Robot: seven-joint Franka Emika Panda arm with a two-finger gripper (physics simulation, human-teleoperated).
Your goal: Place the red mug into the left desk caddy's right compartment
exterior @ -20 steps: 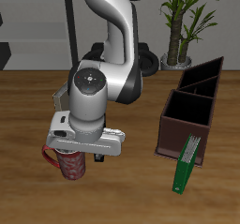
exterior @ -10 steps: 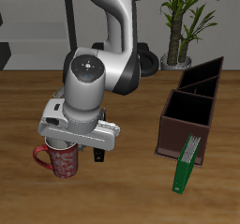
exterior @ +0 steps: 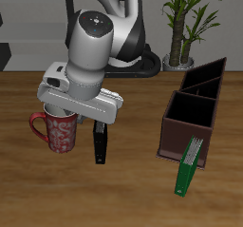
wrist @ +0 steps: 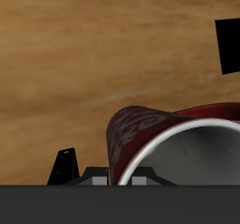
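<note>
The red mug (exterior: 57, 133), speckled with a pale pattern, hangs above the wooden table, its handle pointing away from the caddy. My gripper (exterior: 65, 113) is shut on its rim from above, and the hand hides most of the opening. The wrist view shows the red mug (wrist: 150, 134) close up with its white inside, and two dark fingertips (wrist: 64, 168), one on each side of its wall. The left desk caddy (exterior: 182, 134), dark reddish-brown with an inner divider, stands well off to the side of the mug, at about the same depth on the table.
A blacker divided part forms the rear of the reddish-brown caddy. A green flat item (exterior: 190, 164) leans against that caddy's front wall. A black slab (exterior: 99, 141) lies on the table beside the mug. A potted plant (exterior: 182, 22) stands at the back.
The mug has risen off the table in my gripper. The arm has lifted and swung back, uncovering the black slab on the table.
</note>
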